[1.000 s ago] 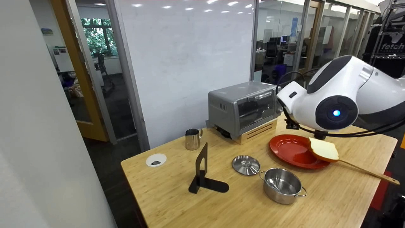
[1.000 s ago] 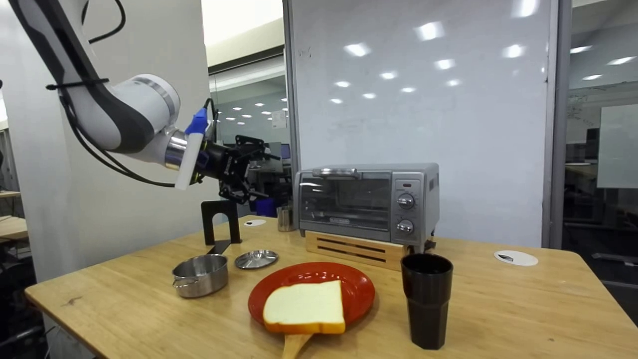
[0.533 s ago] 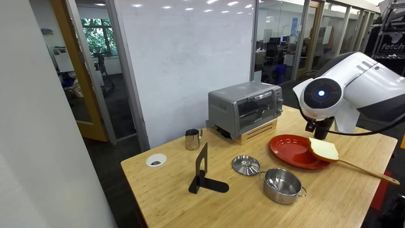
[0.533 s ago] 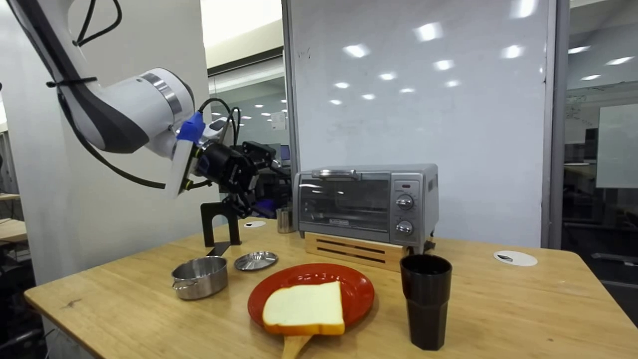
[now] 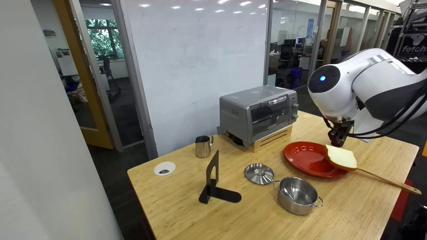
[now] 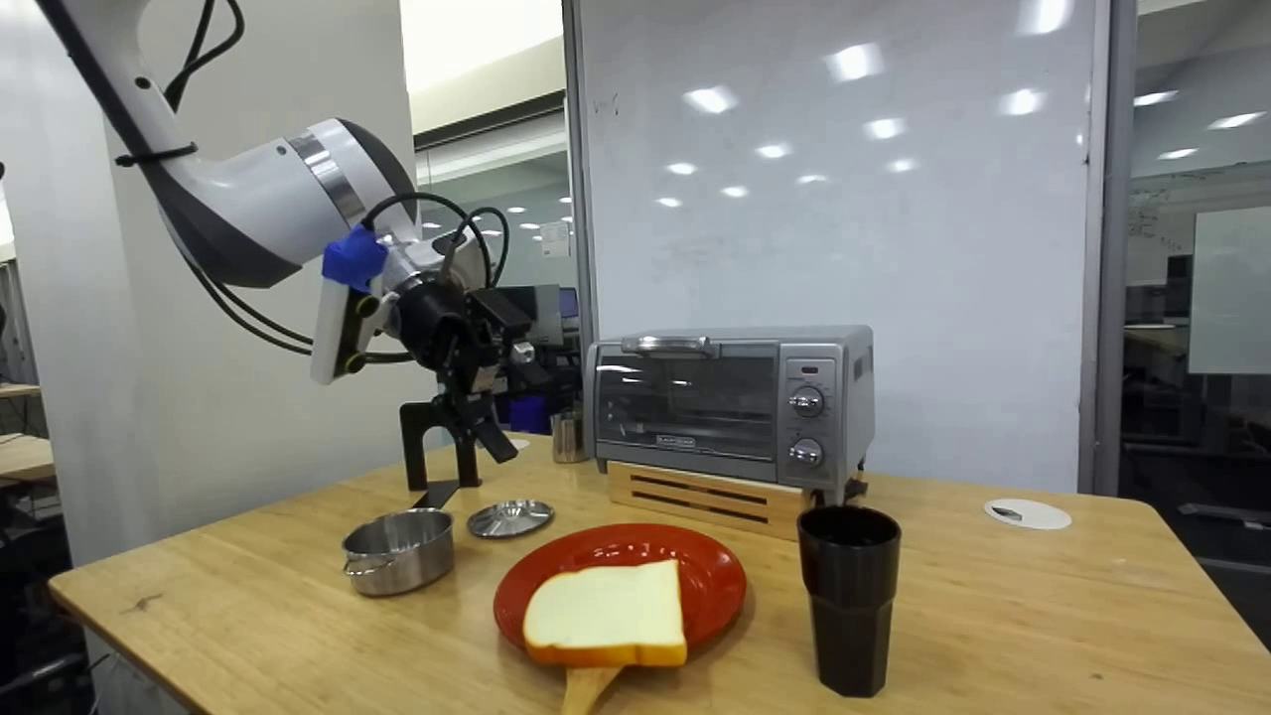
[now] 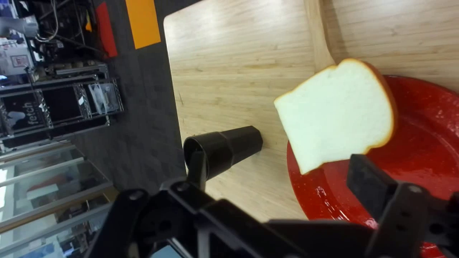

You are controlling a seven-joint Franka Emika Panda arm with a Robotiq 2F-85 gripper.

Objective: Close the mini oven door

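Observation:
The silver-grey mini oven (image 6: 856, 397) sits on a slotted wooden stand at the back of the table. It shows in both exterior views (image 5: 233, 110). Its mini oven door (image 6: 695, 402), dark glass in a silver frame, stands upright and flush with the front, handle (image 6: 670, 346) at the top. My gripper (image 6: 518, 412) hangs in the air, apart from the door, tilted downward. In the wrist view my gripper (image 7: 281, 165) is open, with nothing between its spread fingers (image 7: 373, 184). The oven is out of the wrist view.
A red plate (image 6: 715, 586) bears a bread slice (image 6: 606, 611) with a wooden utensil under it. A black cup (image 6: 849, 606), a steel pot (image 6: 402, 556), its lid (image 6: 510, 516), a black bookend (image 5: 213, 180) and a steel pitcher (image 5: 202, 146) stand around.
My gripper has swung from pointing nearly level to pointing downward, and its fingers are lower. The wrist and forearm have turned. The oven and its door have not moved.

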